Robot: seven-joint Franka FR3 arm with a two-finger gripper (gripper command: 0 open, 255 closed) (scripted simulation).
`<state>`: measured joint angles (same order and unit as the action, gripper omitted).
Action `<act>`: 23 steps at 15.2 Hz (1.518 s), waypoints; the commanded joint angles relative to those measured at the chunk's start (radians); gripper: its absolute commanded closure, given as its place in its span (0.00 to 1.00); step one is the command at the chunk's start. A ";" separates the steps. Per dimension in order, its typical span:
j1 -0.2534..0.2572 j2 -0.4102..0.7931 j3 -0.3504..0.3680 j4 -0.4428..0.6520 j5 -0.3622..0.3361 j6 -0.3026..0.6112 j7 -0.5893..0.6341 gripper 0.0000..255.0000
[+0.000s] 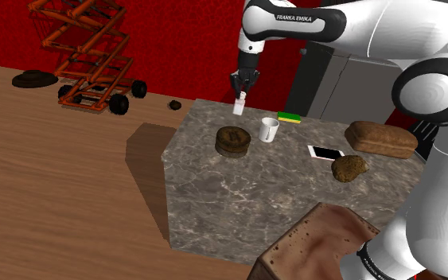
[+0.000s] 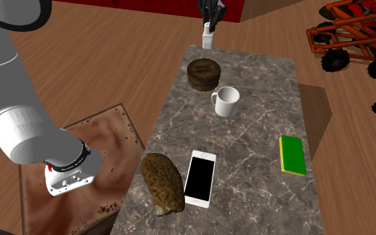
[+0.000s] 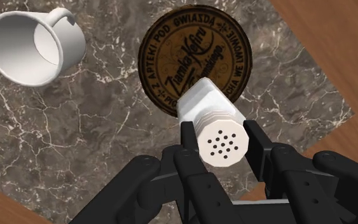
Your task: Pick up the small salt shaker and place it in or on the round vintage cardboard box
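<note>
Black jaws clasp white salt shaker point(image 3: 212, 124) above round brown box point(image 3: 196, 57).

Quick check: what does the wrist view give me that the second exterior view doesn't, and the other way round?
Wrist view: the salt shaker's perforated cap, the hand's fingers clasping it, and the printed lettering on the round box's lid. Second exterior view: the phone, green sponge and brown loaf further along the marble table. Both: the held shaker, the box and the white mug.
</note>
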<state>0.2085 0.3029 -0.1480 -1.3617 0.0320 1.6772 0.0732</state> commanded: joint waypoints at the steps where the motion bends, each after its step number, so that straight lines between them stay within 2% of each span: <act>1: 0.002 -0.006 0.001 -0.035 -0.001 0.030 0.002 1.00; 18: 0.007 0.001 0.003 -0.254 0.001 0.255 0.002 1.00; 23: 0.006 0.001 0.003 -0.254 0.001 0.255 0.002 1.00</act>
<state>0.2149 0.3038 -0.1448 -1.6151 0.0329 1.9318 0.0748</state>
